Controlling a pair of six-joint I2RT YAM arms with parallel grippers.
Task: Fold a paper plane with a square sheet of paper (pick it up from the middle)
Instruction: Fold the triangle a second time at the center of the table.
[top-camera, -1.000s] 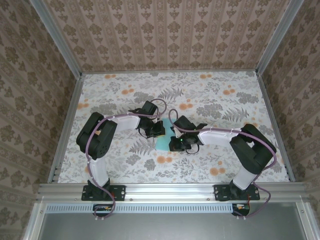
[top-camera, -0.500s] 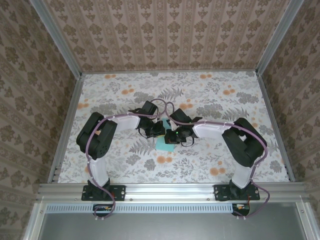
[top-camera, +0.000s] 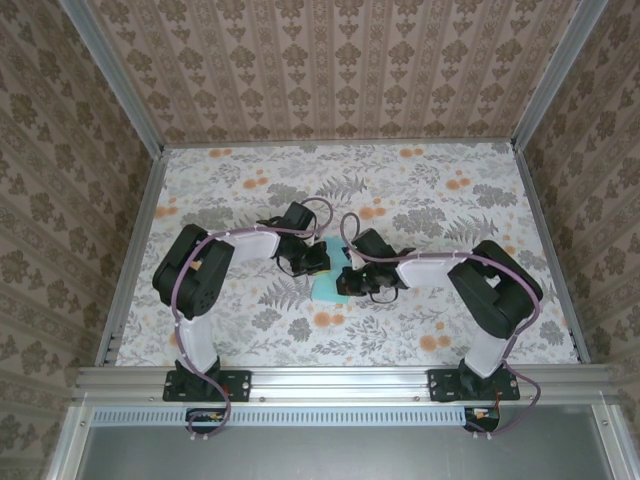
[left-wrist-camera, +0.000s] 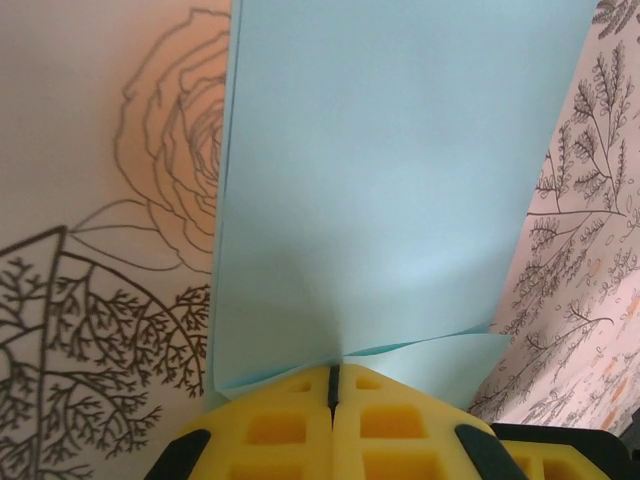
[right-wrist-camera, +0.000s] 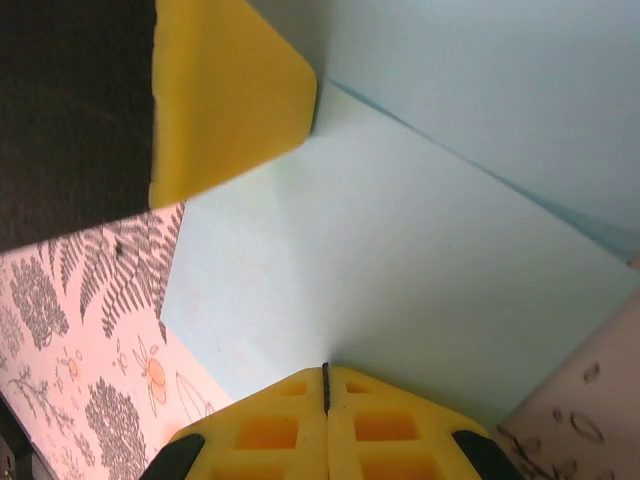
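Subject: the square sheet of paper (top-camera: 328, 286), turquoise, lying on the floral worktop (top-camera: 450, 200) between the two wrists; part of it lies flat, and part is folded over, flat in layers.

Risks, as judged:
- the folded part may shift off square and set a crooked crease; cause, the left tips only press it down at one small point, so it can swing about that point;
- the thin paper may pucker or tear at that point; cause, a sideways pull while the flat part is pinned;
- the flat part may slide on the smooth worktop; cause, too light a press from the right side;
- the two sets of jaws may knock together; cause, they work just beside each other over the sheet.

Position against the jaws: left jaws shut at the sheet's left side, pads together, tips pressing down on the folded paper; one left pad (right-wrist-camera: 225, 100) sits at the edge of the folded part; right jaws shut at the sheet's right side, tips against the flat part (right-wrist-camera: 380, 290); whether they pinch or merely press it cannot be told.
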